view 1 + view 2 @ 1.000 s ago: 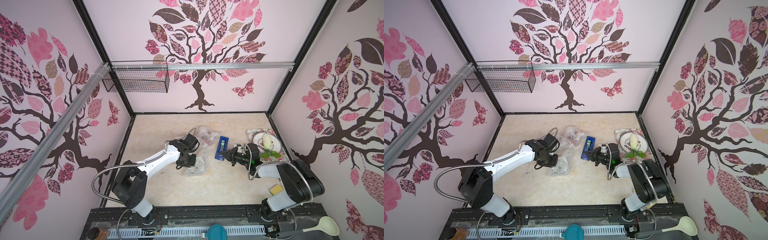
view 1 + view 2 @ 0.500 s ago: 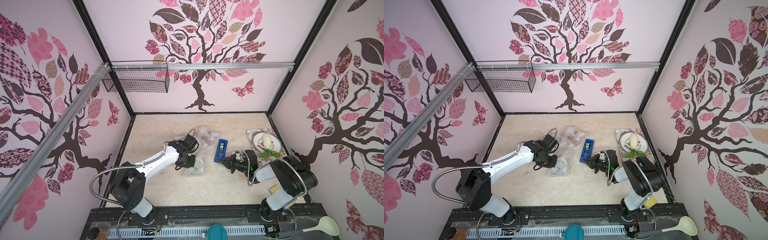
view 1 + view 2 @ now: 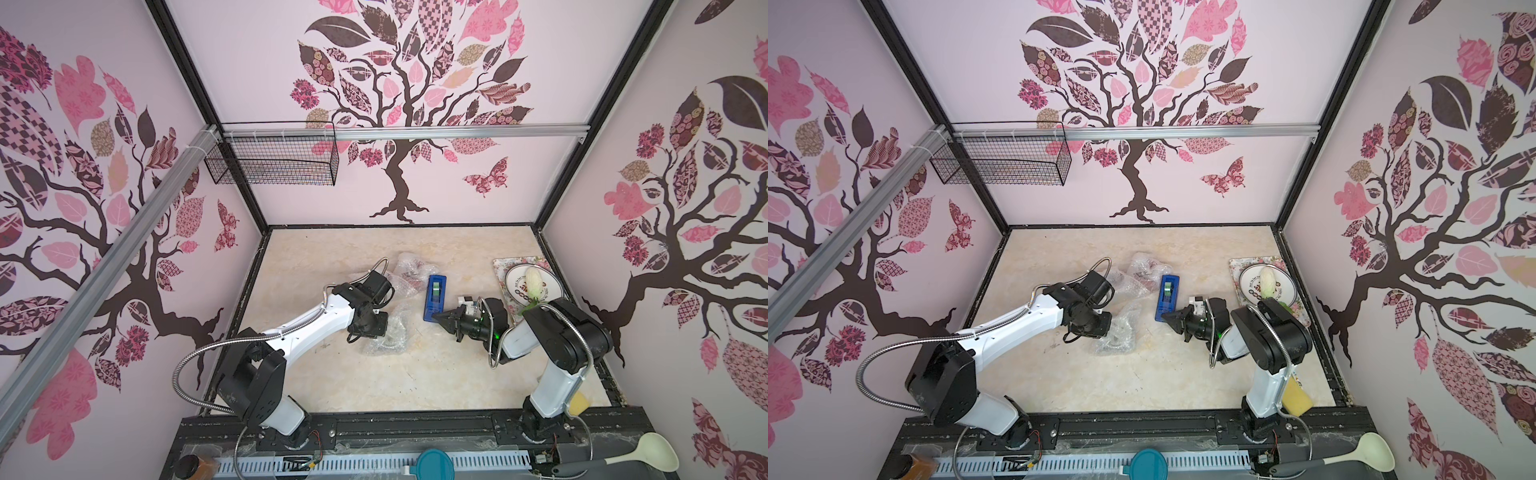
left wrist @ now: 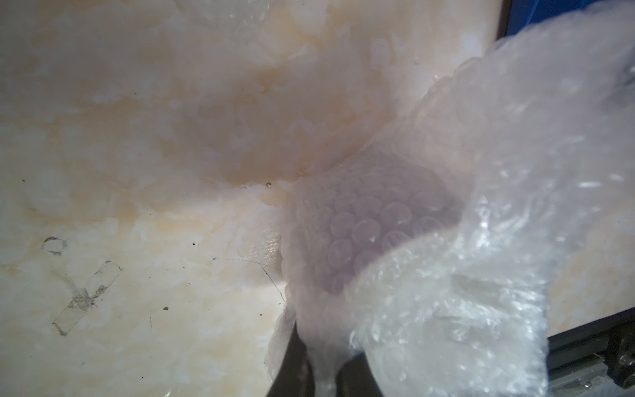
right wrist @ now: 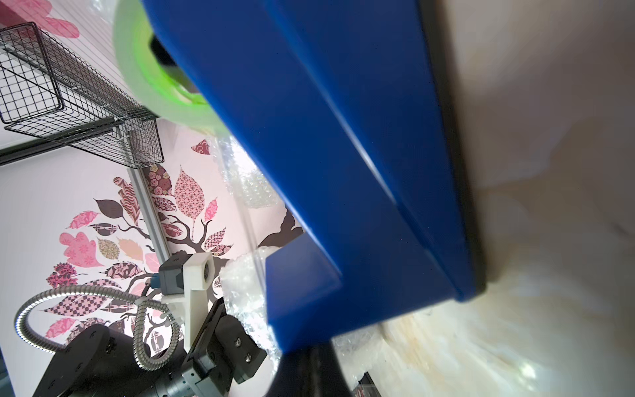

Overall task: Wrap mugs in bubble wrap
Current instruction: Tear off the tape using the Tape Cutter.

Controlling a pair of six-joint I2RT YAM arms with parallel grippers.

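My left gripper (image 3: 374,326) (image 3: 1096,326) points down at mid-table, shut on the edge of a crumpled bubble wrap sheet (image 3: 386,332) (image 3: 1117,328). In the left wrist view the wrap (image 4: 481,206) is pinched between the dark fingers (image 4: 292,364), and its bubbles show in a pale lavender patch. A second bubble wrap bundle (image 3: 405,274) (image 3: 1142,272) lies further back with something reddish inside. My right gripper (image 3: 436,316) (image 3: 1165,317) (image 5: 309,371) is shut, its tips against the near end of the blue tape dispenser (image 3: 434,297) (image 5: 326,154). I cannot tell whether it holds tape.
A green tape roll (image 5: 147,68) sits in the dispenser. At the right, a round plate (image 3: 534,286) with a pale vegetable lies on a flowered mat. A yellow sponge (image 3: 579,402) sits by the right arm's base. A wire basket (image 3: 274,162) hangs on the back wall.
The right gripper has shifted a little left and nearer the front, staying at the dispenser's near end, and its arm has folded in. The left gripper has kept its hold, hardly moving.
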